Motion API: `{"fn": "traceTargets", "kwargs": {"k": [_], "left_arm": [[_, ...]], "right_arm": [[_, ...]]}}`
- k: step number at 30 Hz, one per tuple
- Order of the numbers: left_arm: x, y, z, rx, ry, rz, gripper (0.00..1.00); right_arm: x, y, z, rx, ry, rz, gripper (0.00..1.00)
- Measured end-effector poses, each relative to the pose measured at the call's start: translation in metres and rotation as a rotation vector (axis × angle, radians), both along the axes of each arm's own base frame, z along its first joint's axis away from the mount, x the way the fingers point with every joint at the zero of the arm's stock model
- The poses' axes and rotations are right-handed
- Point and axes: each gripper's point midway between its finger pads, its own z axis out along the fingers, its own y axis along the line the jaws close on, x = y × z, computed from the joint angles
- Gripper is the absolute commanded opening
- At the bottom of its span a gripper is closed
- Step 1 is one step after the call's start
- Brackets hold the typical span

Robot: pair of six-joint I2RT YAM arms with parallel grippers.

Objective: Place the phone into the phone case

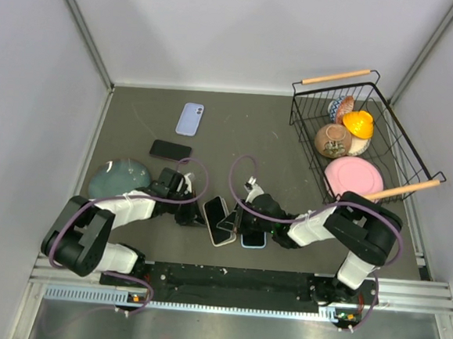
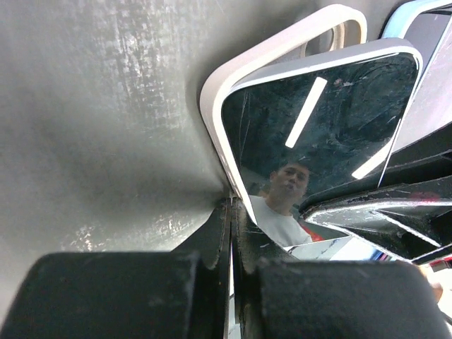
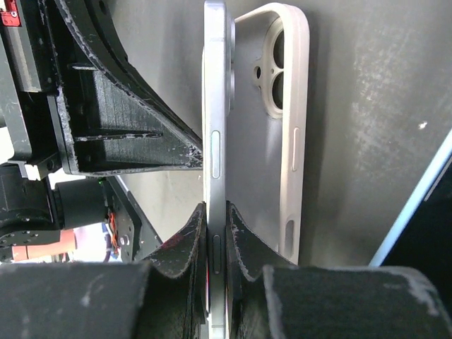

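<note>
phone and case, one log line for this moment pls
phase: inserting | right gripper: shut on phone | left gripper: shut on phone case rim | phone: tilted against case, not seated

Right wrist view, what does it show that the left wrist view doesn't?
Only the right wrist: the phone edge-on, its side buttons, and the right gripper pinching it. Only the left wrist: the phone's dark, reflective screen and the left gripper shut on the rim of the case. Both: phone and case, not yet seated together.
</note>
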Motion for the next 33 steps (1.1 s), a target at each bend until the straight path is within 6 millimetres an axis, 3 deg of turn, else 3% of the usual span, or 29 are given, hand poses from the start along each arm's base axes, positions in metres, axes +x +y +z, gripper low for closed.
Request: {"fn": "traceTargets", "kwargs": {"k": [6,10,15,20,22,28,33], "left_arm": [[0.000,0.003,0.000,0.022,0.009,-0.006,0.00],[0.000,0.006,0.000,0.045,0.019,0.004,0.01],[0.006,0.016,0.007,0.105,-0.029,0.048,0.26],[0.027,0.022,0.040,0.115,-0.166,0.109,0.34],[0.032,0.022,0.048,0.109,-0.199,0.121,0.43],[0.032,0.024,0.045,0.126,-0.186,0.131,0.53],[0.033,0.024,0.040,0.130,-0.174,0.129,0.55]], "right_arm": [[0.001,0.005,-0.001,0.030,-0.005,0.031,0.05],[0.002,0.006,-0.001,0.042,-0.003,0.040,0.15],[0.001,0.008,-0.008,-0.016,0.018,0.050,0.37],[0.001,0.008,0.001,-0.089,0.023,0.065,0.52],[0.001,0.003,0.004,-0.127,0.022,0.063,0.56],[0.004,-0.013,0.014,-0.205,0.008,0.073,0.73],[0.014,-0.018,0.021,-0.213,-0.020,0.104,0.82]]}}
